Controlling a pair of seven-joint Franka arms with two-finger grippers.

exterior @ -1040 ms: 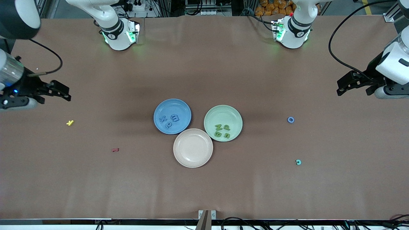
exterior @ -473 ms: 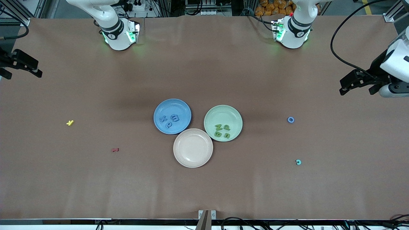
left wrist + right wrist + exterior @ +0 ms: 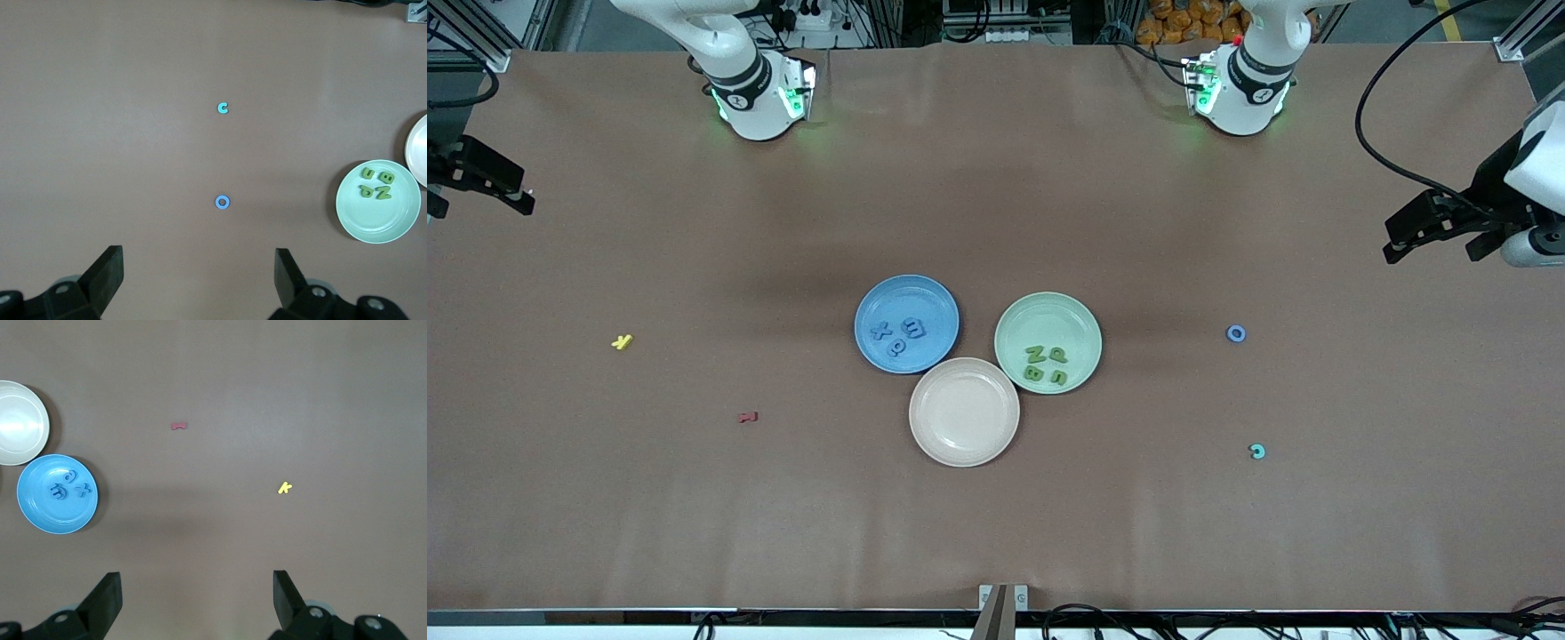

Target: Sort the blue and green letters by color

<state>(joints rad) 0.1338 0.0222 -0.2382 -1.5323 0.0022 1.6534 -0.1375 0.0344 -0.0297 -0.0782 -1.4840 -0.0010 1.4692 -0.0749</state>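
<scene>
- Blue foam shapes, three of them (image 3: 899,334), lie in the blue plate (image 3: 906,289), and four olive-green ones (image 3: 1046,365) lie in the pale green plate (image 3: 1047,307); each plate matches its letters, so it serves as that colour's bin.
- One blue ring-shaped letter (image 3: 1235,333) lies loose on the bare table (image 3: 996,196) toward the left arm's end, well apart from the plates; by my judgement it is the one piece left to sort.
- A beige plate (image 3: 963,444), nearer the front camera, touches both others and holds nothing.
- Teal C (image 3: 1256,452), yellow letter (image 3: 622,341) and dark red letter (image 3: 748,417) lie scattered, probably left out as off-colour.
- Left gripper (image 3: 1436,236) hangs at its end of the table, fingers spread wide, holding nothing; its wrist view frames the ring between them.
- Right gripper (image 3: 482,182) waits at the other end, likewise wide and bare.
</scene>
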